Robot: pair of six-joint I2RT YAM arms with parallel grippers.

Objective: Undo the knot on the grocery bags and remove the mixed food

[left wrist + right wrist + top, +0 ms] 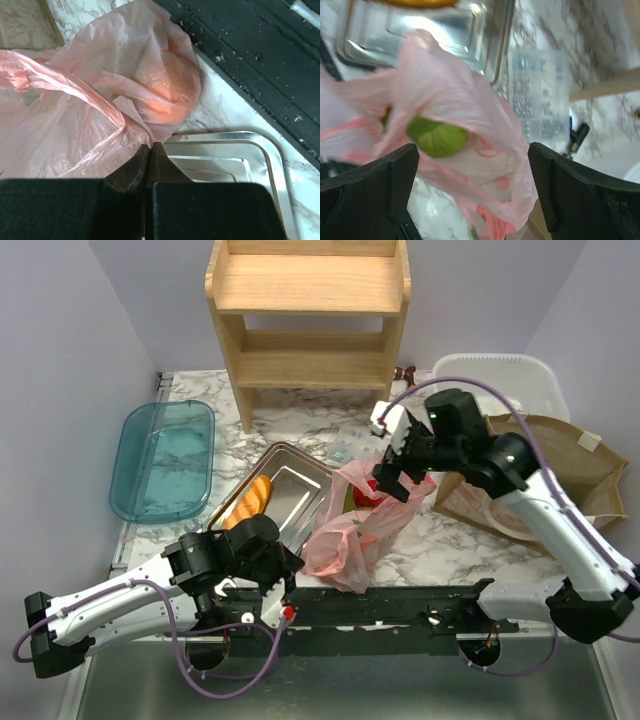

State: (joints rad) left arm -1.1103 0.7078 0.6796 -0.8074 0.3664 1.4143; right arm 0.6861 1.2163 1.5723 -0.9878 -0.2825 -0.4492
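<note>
Right, on the top camera the grocery bag [350, 535] lies crumpled on the table [440, 540], just right of the steel tray [300, 480], which carries a bread loaf [252, 502]. The left gripper [288, 578] sits at the bag's lower-left edge. The right gripper [392, 478] hangs over its upper-right end, where a red item [365, 497] shows through the film.

On the left wrist camera, my left gripper has its jaws together, clamped on a fold of the pink film at the bottom centre of the frame. A twisted handle strand [75, 85] runs in from the left edge toward that pinch. I cannot pick out the knot itself.

On the right wrist camera, which is blurred, the right gripper stands wide apart and holds nothing, its fingers on either side of the bag's upper end. A green item [437, 140] sits inside the bag. A clear plastic box [540, 95] lies beyond, at right of centre.

I judge the task to be early. The bread loaf is out of the bag, and I cannot tell whether the knot is undone. Opening the mouth and lifting everything else out are left.
</note>
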